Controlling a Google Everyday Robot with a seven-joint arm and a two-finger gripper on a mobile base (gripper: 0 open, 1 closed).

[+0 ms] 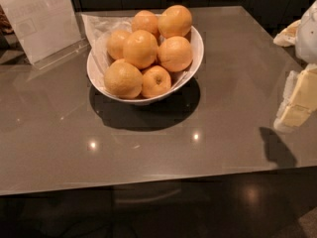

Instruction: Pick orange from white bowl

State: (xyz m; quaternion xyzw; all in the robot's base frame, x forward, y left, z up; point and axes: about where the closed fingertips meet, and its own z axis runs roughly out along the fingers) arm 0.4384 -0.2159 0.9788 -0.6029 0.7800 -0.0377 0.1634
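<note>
A wide white bowl stands on the grey-brown table at centre left, heaped with several oranges. A large, round, evenly bright orange sits on top near the middle of the pile. A smaller orange with a stem dimple and a paler yellowish one lie at the front. My gripper, white and pale yellow, enters from the right edge. It hangs above the table, well to the right of the bowl and apart from it, and holds nothing that I can see.
A clear plastic sign holder stands at the back left. A crumpled whitish liner sticks out of the bowl at its back left. White arm parts show at the upper right. The table's front edge runs across below.
</note>
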